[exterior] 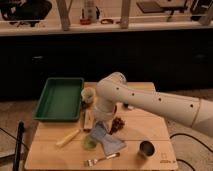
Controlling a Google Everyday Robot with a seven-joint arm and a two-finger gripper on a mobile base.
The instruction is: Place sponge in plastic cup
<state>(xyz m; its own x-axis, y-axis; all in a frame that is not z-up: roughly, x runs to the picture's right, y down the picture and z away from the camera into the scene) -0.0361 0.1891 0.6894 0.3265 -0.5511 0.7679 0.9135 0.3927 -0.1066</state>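
My white arm reaches in from the right and bends down over the middle of the wooden table [150, 127]. Its gripper [102, 125] points downward, shut on the sponge [99, 132], a blue-grey block hanging just below the wrist. The sponge sits just above and to the right of the plastic cup [90, 143], a small bright-green cup near the front of the table. The arm's bulk hides most of the fingers.
A flat blue-grey cloth [114, 145] lies right of the green cup. Also on the table: a green tray [59, 98] at back left, a pale cup [88, 94], a brown bar [88, 120], a yellowish stick [67, 137], a reddish-brown clump [119, 123], a metal cup [146, 148], a fork [102, 160].
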